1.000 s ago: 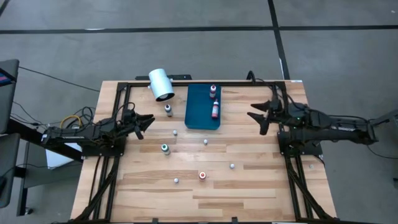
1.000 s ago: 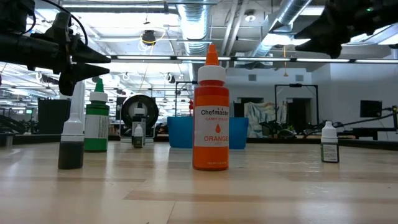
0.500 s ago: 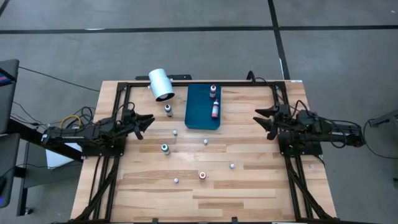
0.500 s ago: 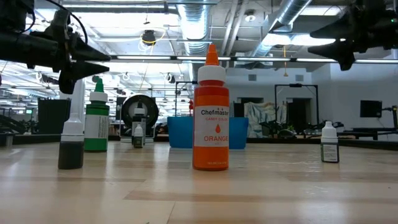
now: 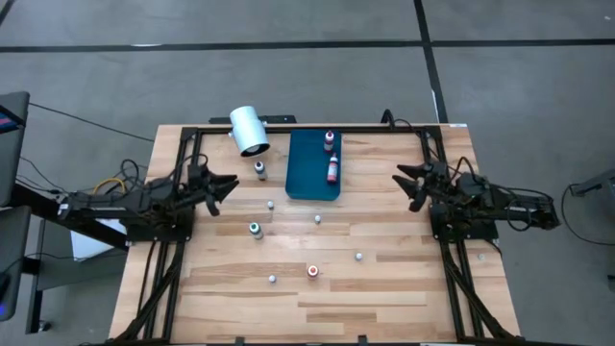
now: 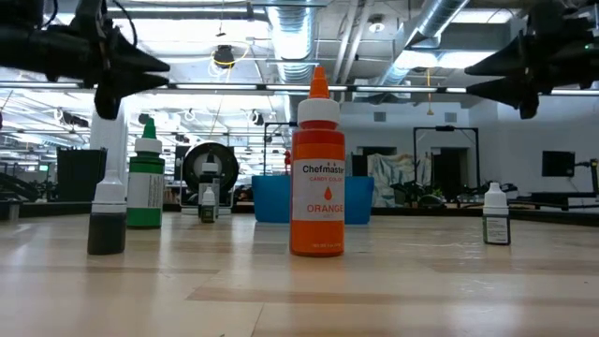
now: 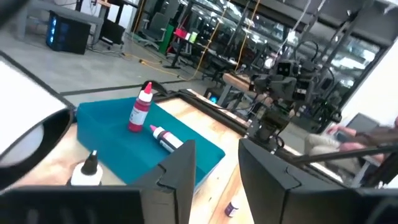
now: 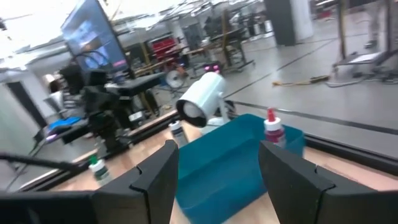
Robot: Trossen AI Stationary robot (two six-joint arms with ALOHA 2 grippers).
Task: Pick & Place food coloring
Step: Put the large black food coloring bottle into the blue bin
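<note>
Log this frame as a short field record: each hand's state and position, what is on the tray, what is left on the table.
left hand: open, empty, at table's left side
right hand: open, empty, at table's right side
blue tray: holds two pink-topped bottles, one upright, one lying
orange bottle: upright on the table, off tray
green bottle: upright, off tray
white cylinder: lying beside tray

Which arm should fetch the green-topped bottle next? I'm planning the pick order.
Probably the left. The left end effector hangs open close to the green-topped bottle, on its side of the table. The right end effector, also open, sits across the table beyond the blue tray.
</note>
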